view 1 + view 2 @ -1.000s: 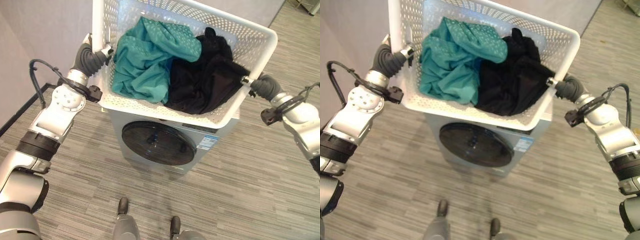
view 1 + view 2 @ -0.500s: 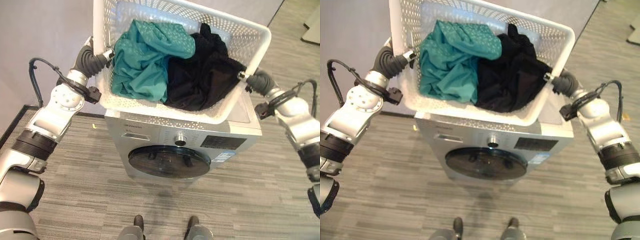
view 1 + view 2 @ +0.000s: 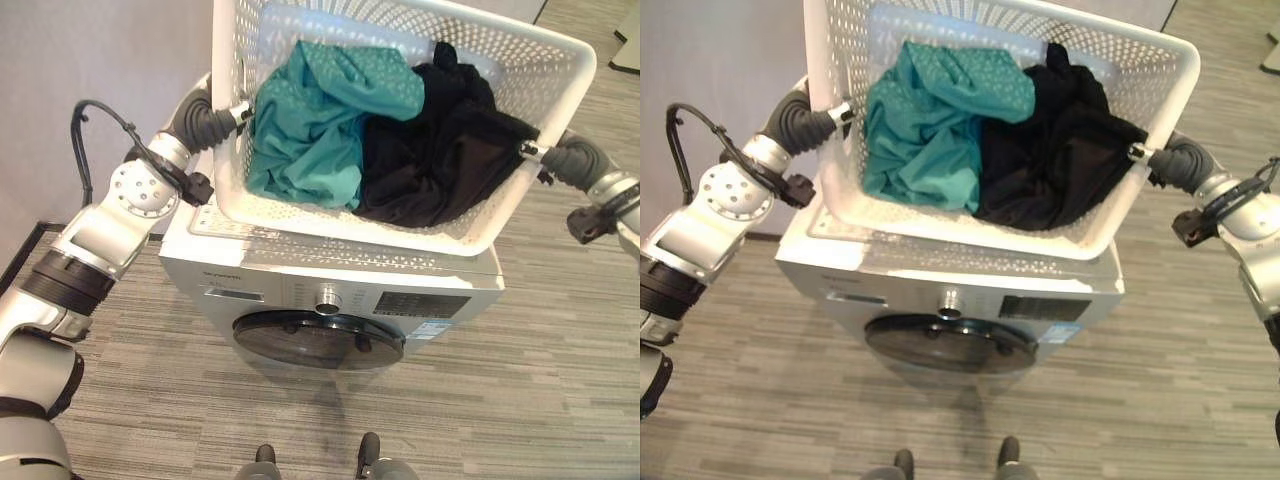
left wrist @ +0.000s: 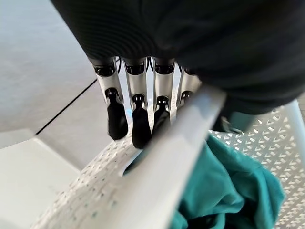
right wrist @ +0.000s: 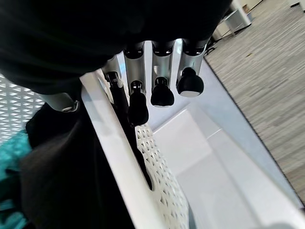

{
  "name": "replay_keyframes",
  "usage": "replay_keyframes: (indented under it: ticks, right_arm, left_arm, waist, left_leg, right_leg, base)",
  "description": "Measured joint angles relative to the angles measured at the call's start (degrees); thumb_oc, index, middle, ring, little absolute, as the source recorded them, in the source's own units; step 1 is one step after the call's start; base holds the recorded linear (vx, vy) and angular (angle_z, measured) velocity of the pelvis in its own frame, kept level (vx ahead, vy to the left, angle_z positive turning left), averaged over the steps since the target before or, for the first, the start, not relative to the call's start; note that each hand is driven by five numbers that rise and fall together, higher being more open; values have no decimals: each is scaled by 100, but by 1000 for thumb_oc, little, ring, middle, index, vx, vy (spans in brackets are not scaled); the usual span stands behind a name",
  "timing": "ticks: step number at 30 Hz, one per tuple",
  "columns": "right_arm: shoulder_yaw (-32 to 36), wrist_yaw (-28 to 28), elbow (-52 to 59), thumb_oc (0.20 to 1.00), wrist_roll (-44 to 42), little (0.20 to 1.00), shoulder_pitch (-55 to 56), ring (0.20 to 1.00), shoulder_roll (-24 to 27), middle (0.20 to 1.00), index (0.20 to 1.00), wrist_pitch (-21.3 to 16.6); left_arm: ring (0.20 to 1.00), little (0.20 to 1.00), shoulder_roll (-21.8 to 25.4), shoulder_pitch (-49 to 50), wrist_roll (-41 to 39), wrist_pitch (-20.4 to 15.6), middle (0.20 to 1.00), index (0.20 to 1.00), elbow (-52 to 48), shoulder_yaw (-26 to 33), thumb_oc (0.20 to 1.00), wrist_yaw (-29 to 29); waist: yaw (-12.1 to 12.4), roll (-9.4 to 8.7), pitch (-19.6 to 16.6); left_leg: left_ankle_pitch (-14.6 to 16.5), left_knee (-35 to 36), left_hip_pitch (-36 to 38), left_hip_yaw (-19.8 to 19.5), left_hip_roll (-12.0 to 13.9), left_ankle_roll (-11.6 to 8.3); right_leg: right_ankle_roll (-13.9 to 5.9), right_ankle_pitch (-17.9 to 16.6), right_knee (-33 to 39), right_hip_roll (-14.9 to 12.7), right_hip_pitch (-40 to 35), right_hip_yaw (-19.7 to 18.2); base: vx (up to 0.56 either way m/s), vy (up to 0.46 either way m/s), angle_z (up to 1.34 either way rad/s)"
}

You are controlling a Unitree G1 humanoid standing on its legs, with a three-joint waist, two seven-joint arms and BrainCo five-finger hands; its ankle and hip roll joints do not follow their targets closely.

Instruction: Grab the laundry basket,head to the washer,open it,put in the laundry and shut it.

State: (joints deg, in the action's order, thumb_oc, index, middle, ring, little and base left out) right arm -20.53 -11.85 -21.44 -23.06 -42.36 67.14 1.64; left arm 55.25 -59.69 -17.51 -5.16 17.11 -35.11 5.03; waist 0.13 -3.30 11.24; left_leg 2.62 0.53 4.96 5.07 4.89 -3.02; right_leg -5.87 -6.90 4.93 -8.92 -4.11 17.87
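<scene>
A white perforated laundry basket [image 3: 545, 85] hangs right over the top of the silver washer [image 3: 250, 270]; whether it rests on the top I cannot tell. Inside lie a teal cloth [image 3: 320, 130] on the left and a black cloth [image 3: 440, 160] on the right. My left hand [image 3: 205, 125] grips the basket's left rim, fingers [image 4: 138, 119] curled down its outer wall. On the opposite rim my right hand [image 3: 1180, 165] holds the same way, its fingers [image 5: 162, 90] hooked over the edge. The washer's round dark door [image 3: 320, 340] is shut, with a knob [image 3: 325, 297] above it.
A grey wall [image 3: 100, 50] rises behind and left of the washer, with a dark baseboard [image 3: 20, 250] at its foot. Striped grey-brown floor [image 3: 540, 380] spreads to the right and in front of the machine.
The washer shows larger and nearer, so I have stepped up to it. The basket, still in both hands, now covers most of the washer's top.
</scene>
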Motion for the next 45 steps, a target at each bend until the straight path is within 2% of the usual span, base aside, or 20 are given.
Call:
replay_keyframes:
  ticks: [1,4,7,8,9,11,12,16,25,29,31,35,36,40,41,42,43,45]
  right_arm:
    - [-137,-2,-215,1000,-89,1000,-167,1000,0,1000,1000,66]
    - [-287,17,-1192,1000,-93,1000,-560,1000,-38,1000,1000,203]
    - [-547,74,-2367,1000,-89,1000,-1236,1000,-18,1000,1000,585]
    - [-563,78,-2522,1000,-90,1000,-1263,1000,-12,1000,1000,609]
    - [-825,70,-3081,1000,-94,1000,-1516,1000,-88,1000,1000,659]
    - [-901,69,-3313,1000,-93,1000,-1546,1000,-114,1000,1000,750]
    - [-1150,66,-3586,1000,-90,1000,-1741,1000,-224,1000,1000,772]
    - [-1275,70,-3814,1000,-91,1000,-2098,1000,-449,1000,1000,811]
    - [-1255,179,-3814,1000,-97,1000,-2089,1000,-832,1000,1000,810]
    - [-1028,316,-3718,1000,-375,1000,-2015,1000,-831,1000,1000,788]
    - [-856,395,-3634,1000,-504,1000,-1929,1000,-795,1000,1000,732]
    - [-242,462,-3252,1000,-594,1000,-1394,1000,-533,1000,1000,600]
    - [22,491,-3156,1000,-641,1000,-1190,1000,-479,1000,1000,543]
    - [800,685,-3166,1000,-829,1000,-529,1000,-330,1000,1000,464]
    - [1215,731,-3209,1000,-872,1000,-209,1000,-282,1000,1000,371]
    - [1269,823,-3410,1000,-880,1000,-6,1000,-182,1000,1000,374]
    - [1577,850,-3253,1000,-877,1000,284,1000,-188,1000,1000,315]
    - [2019,877,-3235,1000,-850,1000,836,1000,-164,1000,1000,317]
  left_arm:
    - [1000,1000,88,-164,-5,-15,1000,1000,52,-154,1000,-73]
    - [1000,1000,147,-479,-298,13,1000,1000,587,-185,1000,-93]
    - [1000,1000,606,-750,-462,194,1000,1000,1322,-243,1000,-94]
    - [1000,1000,725,-757,-467,218,1000,1000,1378,-247,1000,-92]
    - [1000,1000,848,-855,-489,240,1000,1000,1617,-413,1000,-101]
    - [1000,1000,895,-875,-502,277,1000,1000,1751,-446,1000,-107]
    - [1000,1000,840,-991,-502,279,1000,1000,1960,-567,1000,-105]
    - [1000,1000,728,-1050,-502,283,1000,1000,2021,-617,1000,-105]
    - [1000,1000,680,-920,-514,269,1000,1000,1932,-492,1000,-72]
    - [1000,1000,449,-256,-856,187,1000,1000,1639,382,1000,230]
    - [1000,1000,453,16,-899,158,1000,1000,1435,590,1000,362]
    - [1000,1000,463,1017,-823,105,1000,1000,694,1478,1000,579]
    - [1000,1000,450,1479,-680,39,1000,1000,448,1931,1000,632]
    - [1000,1000,344,2838,-366,20,1000,1000,63,3080,1000,778]
    - [1000,1000,213,3518,-280,-17,1000,1000,-184,3689,1000,831]
    - [1000,1000,204,3756,-253,40,1000,1000,-96,3729,1000,849]
    - [1000,1000,192,4252,-209,26,1000,1000,-374,4152,1000,806]
    - [1000,1000,151,5032,-207,29,1000,1000,-549,4544,1000,711]
  waist:
    - [22,-1,-1]
    - [144,-3,-10]
    - [228,-23,-47]
    - [239,-33,-80]
    - [279,-41,-176]
    - [328,-37,-328]
    - [350,-36,-409]
    - [381,-21,-529]
    - [403,54,-764]
    - [443,75,-853]
    - [449,48,-870]
    - [497,1,-901]
    - [501,-3,-899]
    - [524,-19,-892]
    - [523,-19,-892]
    - [567,-37,-880]
    - [549,-59,-868]
    - [566,-77,-847]
  left_leg:
    - [-1,-1,-1,5,3,-4]
    - [-15,-4,0,-5,1,-26]
    - [-32,-3,-1,0,-1,-52]
    - [-36,1,-5,-3,1,-57]
    - [-38,2,1,1,4,-60]
    - [-38,5,-1,1,0,-60]
    - [-38,4,3,5,-3,-60]
    - [-62,1,0,2,-7,-93]
    - [-108,26,-4,15,88,-164]
    - [-123,69,-4,11,112,-184]
    - [-127,82,-14,-1,124,-191]
    - [-158,180,-11,-1,134,-212]
    - [-160,189,-22,-2,135,-213]
    - [-161,228,-13,-4,136,-213]
    - [-161,257,-2,0,132,-213]
    - [-164,266,-10,-6,130,-218]
    - [-165,291,-5,2,135,-219]
    - [-166,311,-1,1,138,-220]
  right_leg:
    - [1,0,0,8,3,-4]
    - [11,7,0,0,-7,1]
    - [12,7,1,-3,-6,-3]
    - [14,9,1,-2,-7,2]
    - [16,10,2,-5,-5,-3]
    - [18,12,2,-6,-6,-1]
    - [20,13,3,-9,-4,-6]
    - [50,32,3,-13,-4,-16]
    - [94,35,4,73,20,-27]
    - [101,39,5,103,35,-28]
    - [112,46,5,104,48,-25]
    - [120,54,6,112,92,-22]
    - [119,55,9,112,110,-23]
    - [108,71,10,121,118,-22]
    - [99,80,12,139,123,-25]
    - [96,83,8,143,123,-22]
    - [87,99,38,145,146,-31]
    - [76,111,48,145,145,-25]
  base:
    - [0,0,0]
    - [0,0,0]
    - [0,0,0]
    - [0,0,0]
    - [0,0,0]
    - [0,0,0]
    - [0,0,0]
    - [0,0,0]
    - [0,1,-1]
    - [0,0,0]
    - [0,0,0]
    - [4,-8,0]
    - [0,0,0]
    - [5,-9,0]
    - [0,0,0]
    - [0,0,0]
    - [0,0,0]
    - [0,0,0]
